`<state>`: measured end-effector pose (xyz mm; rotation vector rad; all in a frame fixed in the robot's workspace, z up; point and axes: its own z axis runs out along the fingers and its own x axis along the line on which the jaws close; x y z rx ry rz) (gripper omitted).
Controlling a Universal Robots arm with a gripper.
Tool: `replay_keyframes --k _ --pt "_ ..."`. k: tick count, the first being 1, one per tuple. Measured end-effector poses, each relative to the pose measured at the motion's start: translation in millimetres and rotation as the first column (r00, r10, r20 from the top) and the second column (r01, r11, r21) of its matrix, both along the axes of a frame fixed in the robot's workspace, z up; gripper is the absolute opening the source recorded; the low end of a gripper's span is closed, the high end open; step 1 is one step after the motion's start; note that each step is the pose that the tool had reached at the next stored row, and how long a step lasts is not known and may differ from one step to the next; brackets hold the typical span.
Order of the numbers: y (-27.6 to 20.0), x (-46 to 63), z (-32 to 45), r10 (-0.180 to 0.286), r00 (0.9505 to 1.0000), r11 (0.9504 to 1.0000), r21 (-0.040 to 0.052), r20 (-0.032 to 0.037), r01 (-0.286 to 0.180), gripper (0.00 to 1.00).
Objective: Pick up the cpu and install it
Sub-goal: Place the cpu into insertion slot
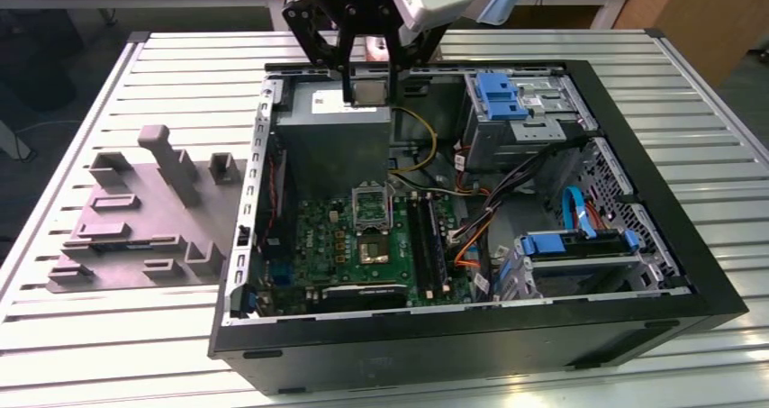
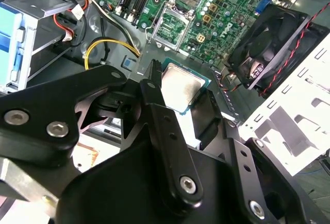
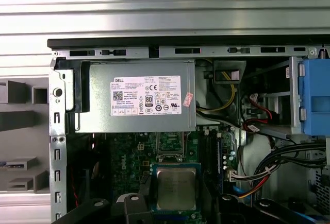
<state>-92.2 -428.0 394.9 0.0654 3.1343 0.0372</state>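
**Chip held in the air over the power supply**

In the exterior view, nearest lies the ribbed pale metal table (image 1: pixel 121 336). On it rests a black computer case (image 1: pixel 481 336) with its side open. At the exterior view's left, beside the case, sits a grey-purple plastic tray (image 1: pixel 132 219) of matt raised blocks and slots.

Inside the case, a blue plastic drive bracket (image 1: pixel 577 241) comes first, with dark cables looping past it. Next is the green motherboard (image 1: pixel 312 246), studded with small parts, and on it the metal-framed socket (image 1: pixel 370 203), rectangular with a dark centre. A yellow cable (image 1: pixel 420 142) curls just beyond.

Farther back stands the plain grey sheet-metal power supply (image 3: pixel 136 98). It bears a white label (image 3: pixel 146 96) of fine black print and round marks, with a small pink sticker at one corner. I leave the wording unread. A black fan (image 2: pixel 268 44) with red and black leads sits by the case's perforated wall in the second wrist view.

The gripper (image 1: pixel 370 93), built of black bolted links, hangs over the power supply. Its fingers (image 2: pixel 152 82) are clamped on opposite edges of the cpu (image 3: pixel 176 188). The cpu is a thin square with a dull silvery lid on a green rim, lifted clear and well apart from the socket.
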Motion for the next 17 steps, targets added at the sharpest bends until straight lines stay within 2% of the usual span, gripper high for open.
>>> replay_keyframes --k 17 --pt "-0.5 -0.5 0.0 0.000 1.0000 1.0000 0.0001 0.0001 0.000 0.47"
